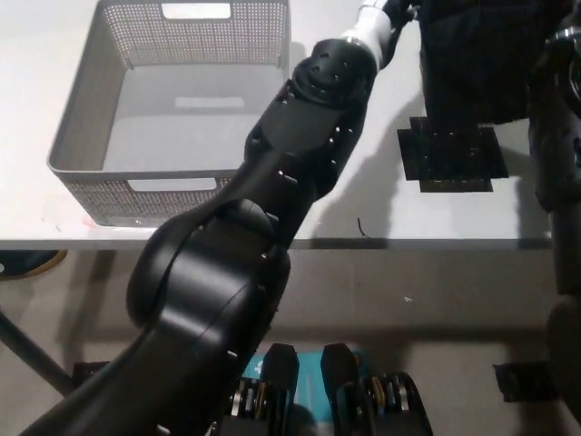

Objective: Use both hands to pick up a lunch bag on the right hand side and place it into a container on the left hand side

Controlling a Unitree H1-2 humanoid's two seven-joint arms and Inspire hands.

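Note:
The black lunch bag point(472, 54) hangs above the white table point(381, 200) at the top right, partly cut off by the picture's top edge. My left arm crosses the middle of the view. Its white wrist and hand point(374, 20) press against the bag's left side, with the fingers hidden. My black right hand point(561, 54) is at the bag's right side, hard to tell apart from the bag. The bag is held between both hands. The grey perforated basket point(77, 118) stands empty at the top left.
A dark square patch point(451, 154) lies on the table below the bag. The table's front edge point(408, 242) runs across the middle, with floor below it. My left arm covers the basket's right wall.

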